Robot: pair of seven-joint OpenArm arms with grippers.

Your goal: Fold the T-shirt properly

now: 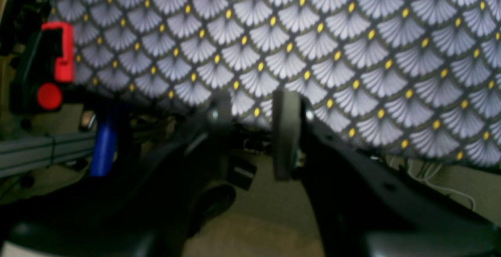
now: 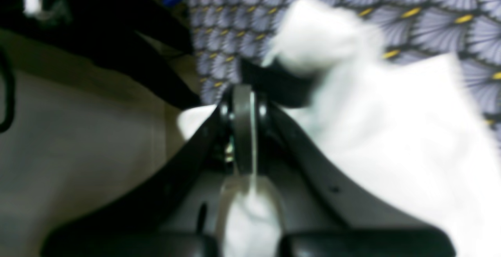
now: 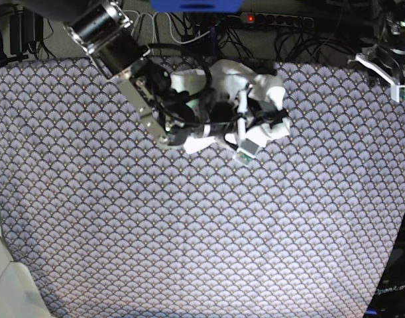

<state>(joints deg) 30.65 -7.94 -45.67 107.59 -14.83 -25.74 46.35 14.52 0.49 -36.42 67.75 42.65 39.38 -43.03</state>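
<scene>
T-shirt point(image 3: 255, 89) lies crumpled, top centre of the base view, on the fan-patterned tablecloth point(image 3: 189, 232). Right gripper point(image 2: 244, 132) has its jaws clamped together on white cloth. Left gripper point(image 1: 254, 132) hangs off the table edge at upper right of the base view, jaws apart, holding nothing.

Judgement: lift slowly and outward so the bundle shakes loose; bring the left in for a second corner.

Count: one shirt, two grippers, one tablecloth.
</scene>
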